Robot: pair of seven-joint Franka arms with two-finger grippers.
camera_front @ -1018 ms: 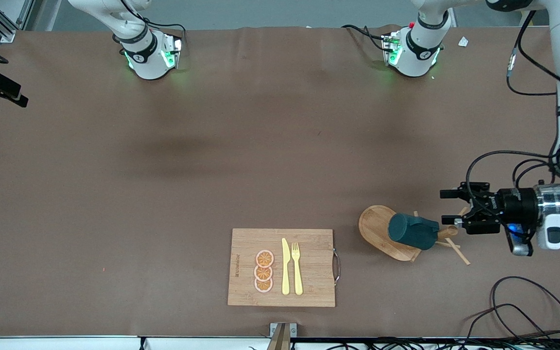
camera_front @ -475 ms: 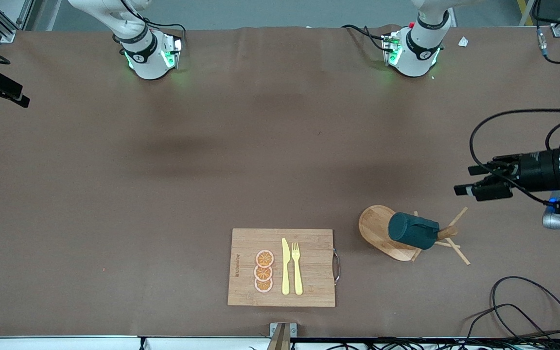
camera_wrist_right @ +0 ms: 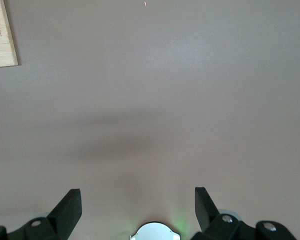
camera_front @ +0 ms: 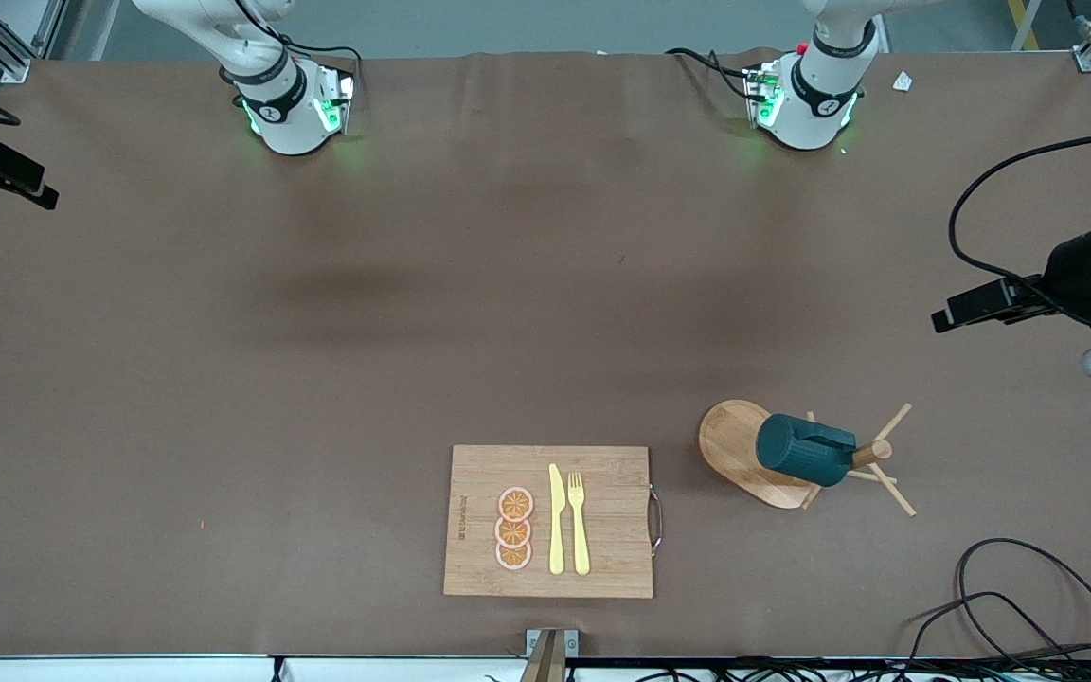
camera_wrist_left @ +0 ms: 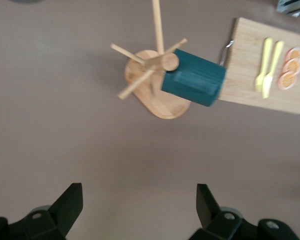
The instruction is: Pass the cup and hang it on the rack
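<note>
A brown table [camera_front: 508,284] under soft light, grey floor [camera_front: 508,24] along its edge

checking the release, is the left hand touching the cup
Apart. The front view shows the left hand up near the table's edge, bare table between it and the cup hanging on the rack.

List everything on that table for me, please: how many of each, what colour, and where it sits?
cup: one, dark teal, hanging on the rack.
rack: one, light wood, toward the left arm's end of the table.
cutting board: one, light bamboo with a metal handle, beside the rack, nearer the front camera.
orange slices: three, orange, in a row on the cutting board.
knife: one, yellow, on the board beside the slices.
fork: one, yellow, beside the knife.
cables: black, looped at the table edge nearest the front camera.
left gripper: black jaws open, empty, over bare table.
right gripper: black jaws open, empty, over bare table.
</note>
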